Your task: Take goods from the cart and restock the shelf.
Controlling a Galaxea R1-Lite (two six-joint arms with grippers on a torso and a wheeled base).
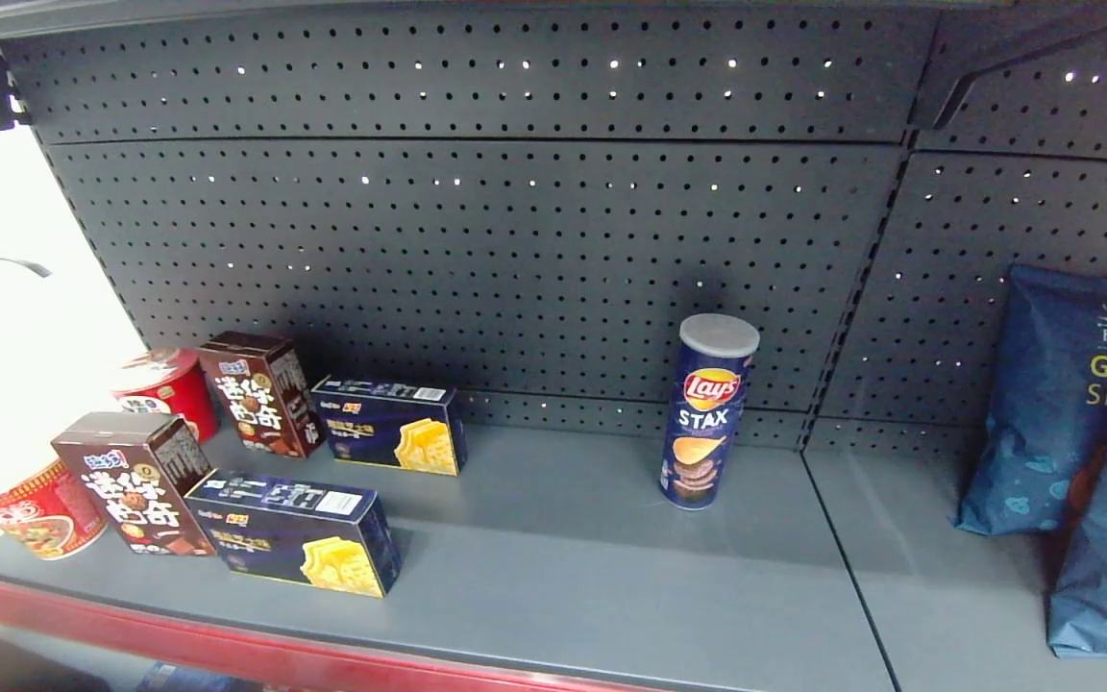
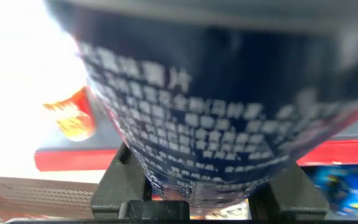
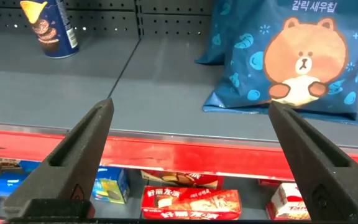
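Grey shelf (image 1: 563,538), chip can (image 1: 712,413) upright, left tool (image 2: 197,186) pinching dark blue tube (image 2: 216,112), right tool (image 3: 190,106) spread wide.

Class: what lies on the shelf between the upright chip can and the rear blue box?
Nothing: the head view shows bare grey shelf between the chip can and the rear blue box.

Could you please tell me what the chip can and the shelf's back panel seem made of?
Chip can: likely glossy printed cardboard tube, with a matte grey lid that looks plastic. Back panel: probably dark painted sheet metal, punched with regular holes.
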